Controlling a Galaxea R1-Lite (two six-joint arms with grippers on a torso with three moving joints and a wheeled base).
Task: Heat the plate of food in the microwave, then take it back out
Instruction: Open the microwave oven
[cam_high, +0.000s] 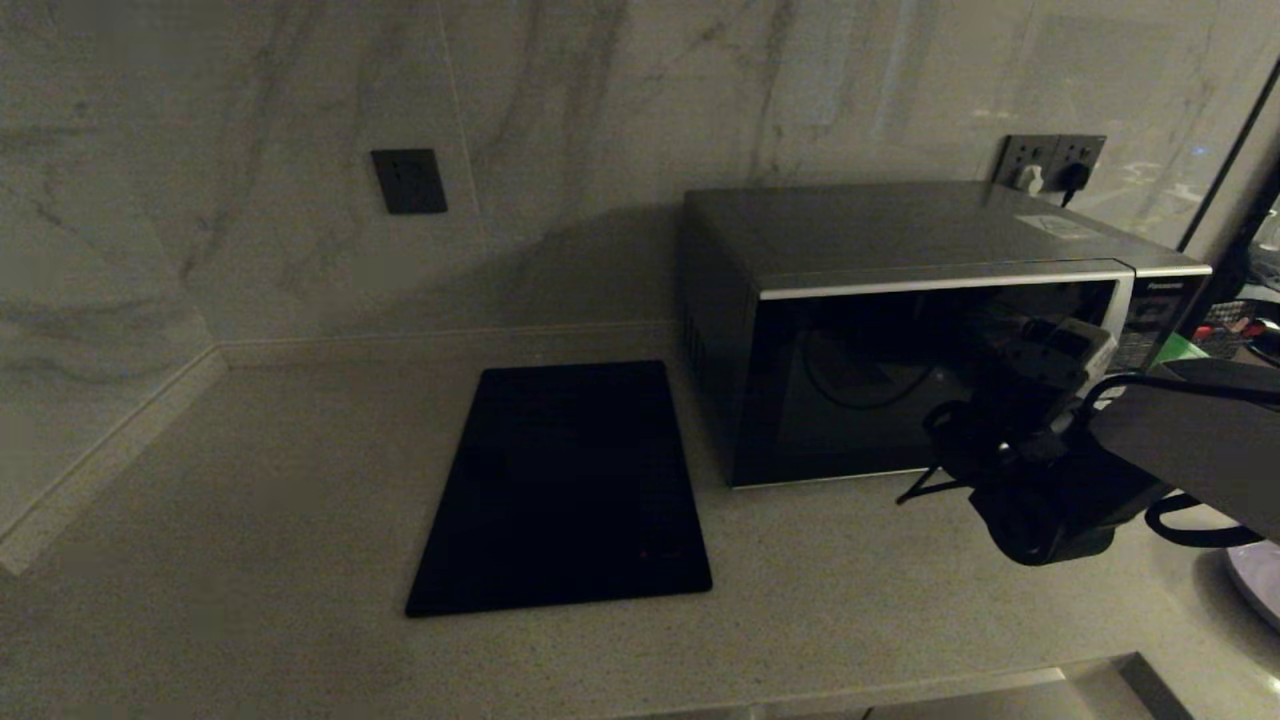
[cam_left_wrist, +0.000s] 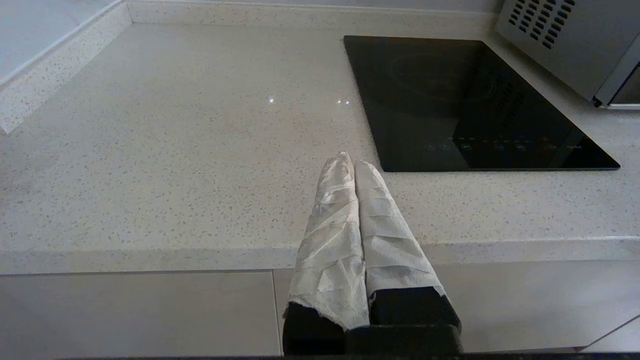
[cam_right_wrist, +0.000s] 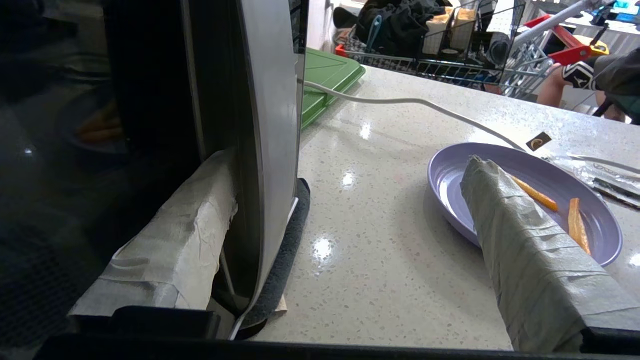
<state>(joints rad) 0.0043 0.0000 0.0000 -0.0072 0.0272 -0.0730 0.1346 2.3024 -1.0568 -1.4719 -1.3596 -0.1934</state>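
Against marble wall (cam_high: 250, 150), speckled pale counter (cam_high: 250, 480)

the microwave (cam_high: 900, 330) bears a small brand word at the top of its button panel (cam_high: 1150, 320), seemingly "panasonic", too faint to be sure. nothing else is legible.

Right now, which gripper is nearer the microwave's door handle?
Right. The right gripper is open, one finger behind the microwave's handle strip. The left gripper hangs shut at the counter's front edge, far off.
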